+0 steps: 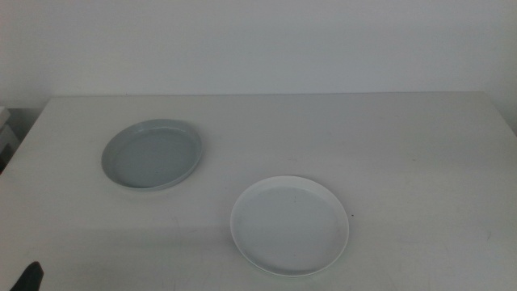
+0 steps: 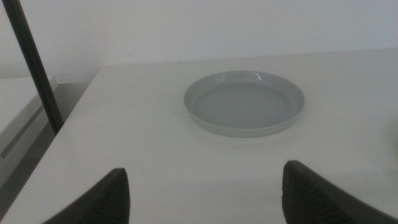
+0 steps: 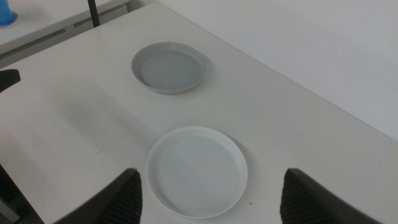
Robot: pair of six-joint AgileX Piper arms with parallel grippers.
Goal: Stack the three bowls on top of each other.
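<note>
A grey-blue bowl sits on the white table at the left. A white bowl sits nearer the front, right of centre, apart from it. No pale mint green bowl is in view. My left gripper is open and empty, low at the table's front left corner, facing the grey-blue bowl from a distance. My right gripper is open and empty, high above the table, well short of the white bowl. The grey-blue bowl lies beyond it. The right gripper is out of the middle view.
A black upright pole stands beside the table's left edge, by a lower white surface. A blue object sits on that side surface. A white wall runs behind the table.
</note>
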